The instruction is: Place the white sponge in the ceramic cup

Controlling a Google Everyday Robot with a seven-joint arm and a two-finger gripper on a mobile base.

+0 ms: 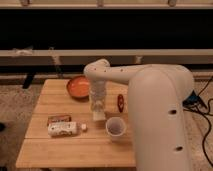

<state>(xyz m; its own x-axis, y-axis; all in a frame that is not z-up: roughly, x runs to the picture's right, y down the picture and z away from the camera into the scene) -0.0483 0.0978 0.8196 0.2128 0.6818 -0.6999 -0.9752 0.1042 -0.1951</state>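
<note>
The white sponge (pixel 99 115) is a small cream block seen against the wooden table (pixel 60 150), just left of and behind the ceramic cup. The ceramic cup (pixel 115 127) stands upright near the table's front, white with a greyish inside. My gripper (pixel 98 106) points straight down from the white arm and is closed on the sponge, hiding its upper part. I cannot tell whether the sponge rests on the table or is lifted slightly.
A wide orange bowl (pixel 78 86) sits at the back of the table. A red object (pixel 120 102) lies right of the gripper. A white labelled bottle (pixel 63 129), a brown packet (pixel 59 119) and a tiny white cube (pixel 84 127) lie at the left. My bulky arm covers the table's right side.
</note>
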